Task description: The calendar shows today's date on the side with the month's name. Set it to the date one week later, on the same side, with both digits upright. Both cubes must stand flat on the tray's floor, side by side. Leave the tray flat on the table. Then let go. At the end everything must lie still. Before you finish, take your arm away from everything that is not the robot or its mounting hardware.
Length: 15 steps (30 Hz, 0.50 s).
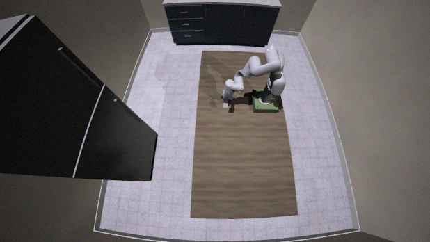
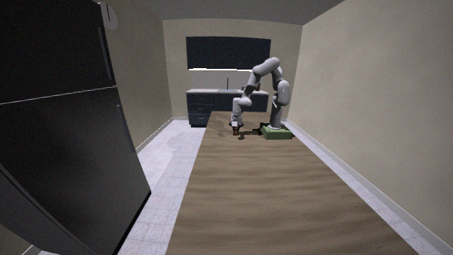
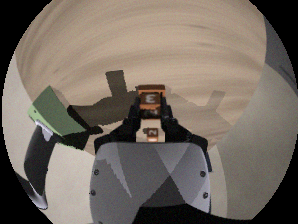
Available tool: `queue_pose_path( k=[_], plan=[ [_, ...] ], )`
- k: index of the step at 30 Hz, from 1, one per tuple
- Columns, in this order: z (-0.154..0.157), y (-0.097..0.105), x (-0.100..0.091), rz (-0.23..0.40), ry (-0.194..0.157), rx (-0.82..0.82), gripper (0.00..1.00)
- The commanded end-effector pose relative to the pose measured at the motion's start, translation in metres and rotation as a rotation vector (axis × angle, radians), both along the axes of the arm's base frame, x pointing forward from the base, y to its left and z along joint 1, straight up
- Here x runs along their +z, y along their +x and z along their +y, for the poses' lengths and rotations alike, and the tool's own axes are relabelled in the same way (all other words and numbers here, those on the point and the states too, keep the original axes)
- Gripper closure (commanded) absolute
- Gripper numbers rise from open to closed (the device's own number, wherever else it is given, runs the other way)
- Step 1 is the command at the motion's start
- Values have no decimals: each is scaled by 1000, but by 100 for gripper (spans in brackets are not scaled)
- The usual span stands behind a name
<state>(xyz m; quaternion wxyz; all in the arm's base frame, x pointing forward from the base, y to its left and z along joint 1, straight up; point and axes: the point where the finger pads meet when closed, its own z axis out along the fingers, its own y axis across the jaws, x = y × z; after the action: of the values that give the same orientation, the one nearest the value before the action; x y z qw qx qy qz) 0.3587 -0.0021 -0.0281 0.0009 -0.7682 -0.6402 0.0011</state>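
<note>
Top view. Item: white-and-black end effector [image 1: 227, 100] [image 2: 235, 128] [image 3: 150, 104], low over the wood-grained bench [image 1: 243, 167] [image 2: 275, 190] [image 3: 150, 45], a little to picture-left of the green slab base [image 1: 255, 110] [image 2: 278, 135] [image 3: 51, 105]. A small pale square piece [image 1: 225, 105] [image 2: 234, 124] shows at its lower end; you cannot tell its function here.

Exterior view. Item: orange-brown block with pale digits [image 2: 235, 131] [image 3: 150, 99], directly beneath the end effector and to picture-left of the green base. Its contact with the bench is unclear. Risk: should it be above its support, an early release could drop or tumble it, losing the upright digit.

Wrist view. Same block, picture-right of the green base: orange edges, darker faces, one figure resembling a sideways 3, another face in shadow. You appear to have the end effector clenched on this block. A second orange patch with a 2 [image 3: 152, 133] shows nearer the palm; whether it is a separate cube is uncertain. Tray outline: not distinguishable. Risks for you: an off-centre grip could twist the block, and a close-set finger could nudge its neighbour or the tray during placing or withdrawal.
</note>
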Motion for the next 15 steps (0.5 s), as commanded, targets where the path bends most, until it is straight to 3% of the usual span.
queue_pose_path(
  k=[1,15],
  plan=[
    [0,1,-1,-3,0,0,73],
    [0,1,-5,-3,0,0,73]
  ],
)
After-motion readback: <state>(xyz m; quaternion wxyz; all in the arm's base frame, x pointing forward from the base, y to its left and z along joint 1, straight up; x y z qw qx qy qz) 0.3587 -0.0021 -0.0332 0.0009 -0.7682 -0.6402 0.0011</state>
